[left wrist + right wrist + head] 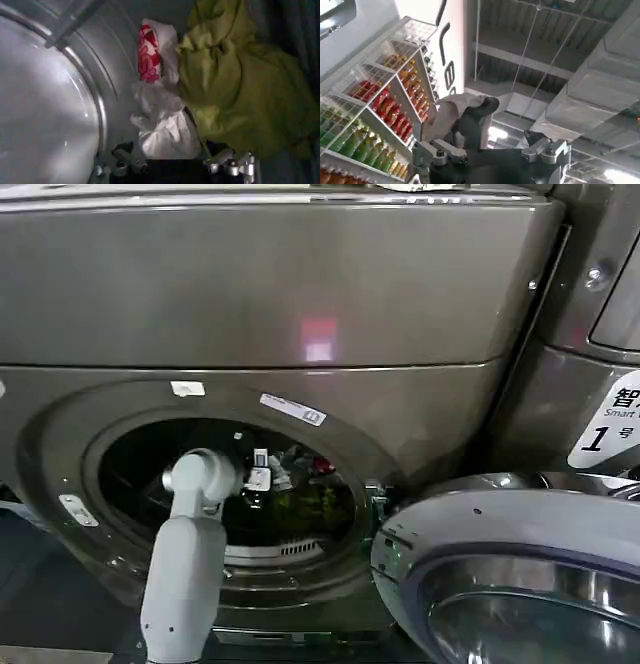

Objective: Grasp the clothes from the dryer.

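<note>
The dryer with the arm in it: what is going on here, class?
The robot's left arm reaches through the open porthole of the dryer. Its left gripper is open, right in front of the clothes, a white, red and yellow-green heap in the drum. Nothing is grasped yet. The right gripper waits elsewhere, open.

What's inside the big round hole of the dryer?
Inside the dryer drum sits a small heap of clothes: white, yellow-green and red-patterned pieces. The left gripper has reached in, jaws open around the white piece. Whatever lies under the heap is covered.
</note>
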You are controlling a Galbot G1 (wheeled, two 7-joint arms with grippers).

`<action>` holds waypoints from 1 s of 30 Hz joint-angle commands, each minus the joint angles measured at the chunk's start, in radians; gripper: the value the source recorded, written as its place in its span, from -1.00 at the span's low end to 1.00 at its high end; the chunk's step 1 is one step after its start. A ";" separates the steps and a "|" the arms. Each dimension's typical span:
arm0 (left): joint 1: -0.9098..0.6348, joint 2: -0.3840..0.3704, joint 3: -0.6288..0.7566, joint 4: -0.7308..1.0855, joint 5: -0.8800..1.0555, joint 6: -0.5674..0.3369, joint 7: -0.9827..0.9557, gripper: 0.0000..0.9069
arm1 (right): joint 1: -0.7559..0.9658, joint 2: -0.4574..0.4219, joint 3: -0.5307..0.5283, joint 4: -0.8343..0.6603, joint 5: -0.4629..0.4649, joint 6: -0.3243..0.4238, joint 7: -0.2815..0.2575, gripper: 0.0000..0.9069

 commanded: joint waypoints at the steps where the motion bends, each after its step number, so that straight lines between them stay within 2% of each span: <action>1: 0.004 0.004 0.012 0.011 -0.038 0.010 0.001 1.00 | 0.000 -0.001 0.001 -0.001 -0.001 0.001 0.001 1.00; 9: 0.017 0.010 0.031 0.034 -0.089 0.026 0.001 1.00 | 0.001 0.000 0.000 0.002 -0.003 0.001 0.001 1.00; 30: -0.004 0.012 0.038 0.236 -0.202 0.051 0.001 1.00 | 0.001 -0.003 -0.002 0.003 -0.003 0.004 0.002 1.00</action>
